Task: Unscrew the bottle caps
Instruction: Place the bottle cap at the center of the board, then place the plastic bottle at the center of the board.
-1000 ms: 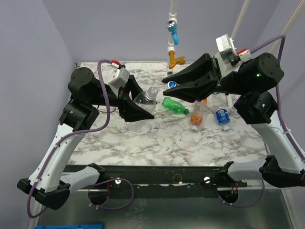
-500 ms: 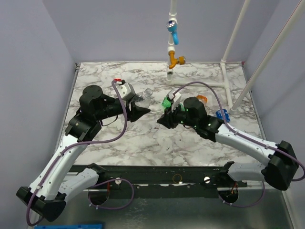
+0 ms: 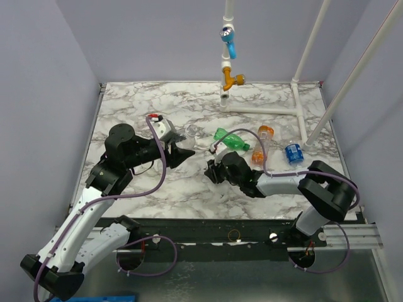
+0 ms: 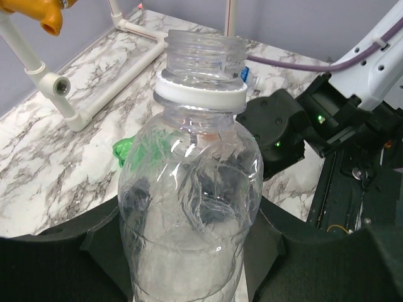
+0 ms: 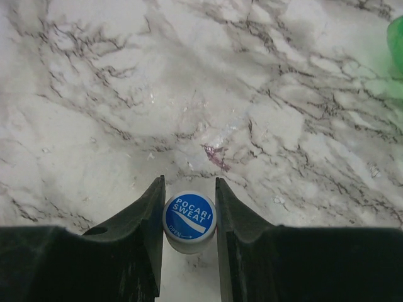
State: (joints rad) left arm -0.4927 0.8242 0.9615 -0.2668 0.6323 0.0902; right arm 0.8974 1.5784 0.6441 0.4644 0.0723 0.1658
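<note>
My left gripper is shut on the body of the clear bottle and holds it above the table. Its threaded neck is open, with only a white ring below it. In the top view this bottle sits at the left gripper. My right gripper is down at the marble table, shut on a blue-topped "Pocari Sweat" bottle cap. In the top view the right gripper lies in front of the green bottle. An orange bottle and a blue-label bottle lie to the right.
A white pipe frame with a blue fitting and an orange fitting stands at the back of the table. The orange fitting also shows in the left wrist view. The right arm's body lies just beyond the held bottle.
My right arm has swung from high beside the clear bottle's neck down to the table in front of the green bottle, carrying the cap. My left gripper has come down and slightly to the left with the bottle.
</note>
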